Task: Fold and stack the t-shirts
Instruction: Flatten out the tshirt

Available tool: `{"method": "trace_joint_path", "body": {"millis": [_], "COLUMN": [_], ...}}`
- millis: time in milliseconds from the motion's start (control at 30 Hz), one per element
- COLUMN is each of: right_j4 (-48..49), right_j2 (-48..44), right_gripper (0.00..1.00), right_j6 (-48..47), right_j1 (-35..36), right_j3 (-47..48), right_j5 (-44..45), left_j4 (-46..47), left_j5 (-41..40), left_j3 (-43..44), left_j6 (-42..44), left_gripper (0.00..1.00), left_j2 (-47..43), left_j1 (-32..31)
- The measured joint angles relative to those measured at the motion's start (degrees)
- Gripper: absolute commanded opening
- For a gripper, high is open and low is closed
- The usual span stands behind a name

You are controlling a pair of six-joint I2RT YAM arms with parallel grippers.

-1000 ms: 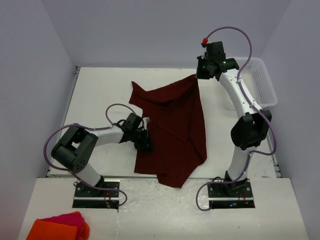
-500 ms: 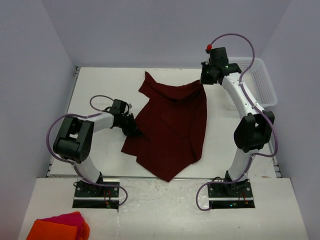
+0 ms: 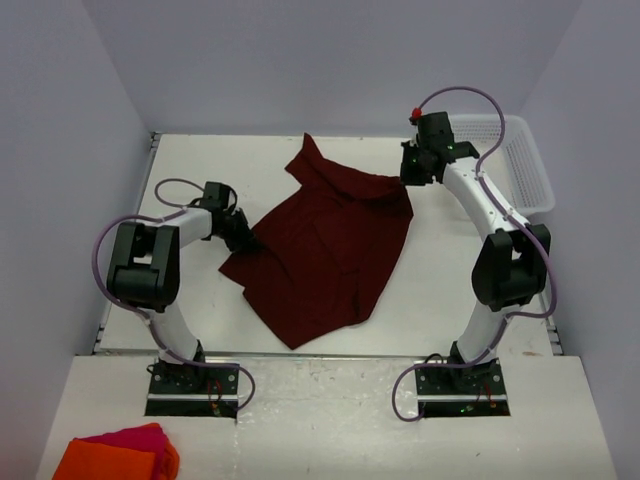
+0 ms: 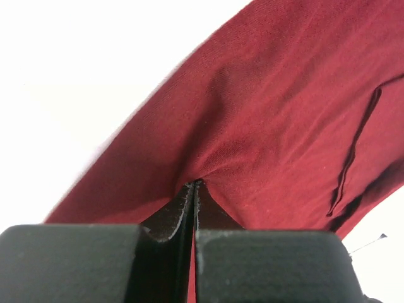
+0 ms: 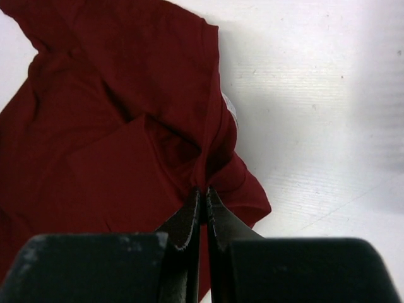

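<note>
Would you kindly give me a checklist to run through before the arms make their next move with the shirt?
1. Left jaws shut on shirt: ok.
2. Right jaws shut on shirt: ok.
3. Shirt lying flat: not ok, creased and partly folded over.
4. Shirt apart from basket: ok.
5. Matching corners held: cannot tell.

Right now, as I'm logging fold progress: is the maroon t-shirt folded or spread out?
Spread, not folded: the t-shirt lies rumpled but open on the table, left pincer and right pincer pinching opposite edges.
</note>
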Motion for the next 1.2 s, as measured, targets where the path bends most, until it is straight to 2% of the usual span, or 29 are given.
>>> {"method": "trace_joint_path", "body": {"millis": [300, 533, 700, 867, 1000, 1200], "right_j4": [2.86, 2.34, 1.11, 1.9, 1.99, 2.93], "right_j2": [-1.77, -1.81, -2.36, -9.62, -17.35, -27.3], "right_gripper": [0.0, 0.0, 0.0, 0.0, 0.0, 0.0], "right_j6": [0.33, 0.33, 0.68, 2.08, 3.8, 8.96], "right_j1": [0.0, 0.0, 0.0, 0.68, 5.2, 18.67], "right_j3": [-9.29, -9.75, -9.53, -17.14, -24.02, -32.22], "right_j5": [0.83, 5.44, 7.67, 7.52, 7.93, 8.28], "left_j4": [-1.22, -3.06, -5.16, -6.12, -6.25, -6.32], "left_j5": [-5.46, -11.19, -15.47, -15.43, -14.58, -13.84], "left_j3": [-0.81, -0.31, 0.96, 0.85, 0.81, 0.63], "left_j6": [3.17, 6.05, 7.52, 7.93, 8.55, 8.63], "left_gripper": [0.0, 0.01, 0.0, 0.0, 0.0, 0.0], "left_j2": [-4.76, -14.56, -16.85, -17.57, -18.1, -19.37], "left_j1": [0.09, 0.07, 0.07, 0.07, 0.07, 0.07]}}
